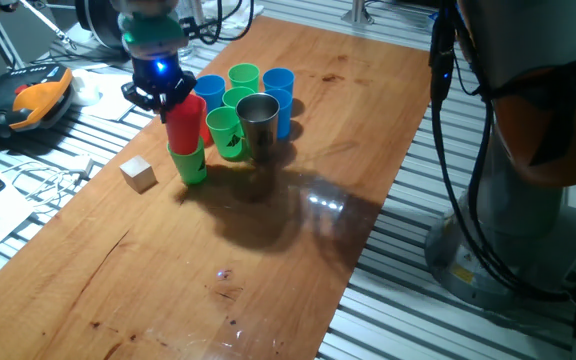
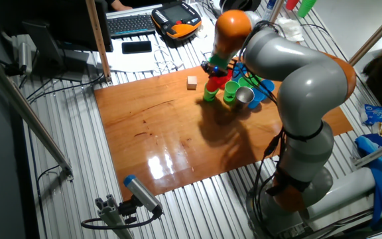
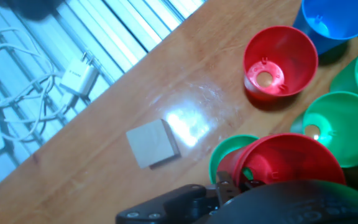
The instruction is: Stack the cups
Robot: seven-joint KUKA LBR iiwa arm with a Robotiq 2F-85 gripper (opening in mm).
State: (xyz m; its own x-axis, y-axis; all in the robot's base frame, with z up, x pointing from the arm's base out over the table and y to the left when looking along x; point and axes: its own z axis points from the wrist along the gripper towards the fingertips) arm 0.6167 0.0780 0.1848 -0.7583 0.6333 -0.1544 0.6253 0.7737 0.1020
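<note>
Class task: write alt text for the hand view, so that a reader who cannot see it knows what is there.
Looking down from the hand, the gripper holds a red cup over a green cup on the wooden table. Another red cup, more green cups and a blue cup stand right; a pale wooden cube lies left.

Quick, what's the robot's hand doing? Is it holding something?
Gripper: closed on a red cup, held over a green cup.

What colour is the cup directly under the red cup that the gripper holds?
Green: the green cup stands under the red cup. One fixed view shows it best.
</note>
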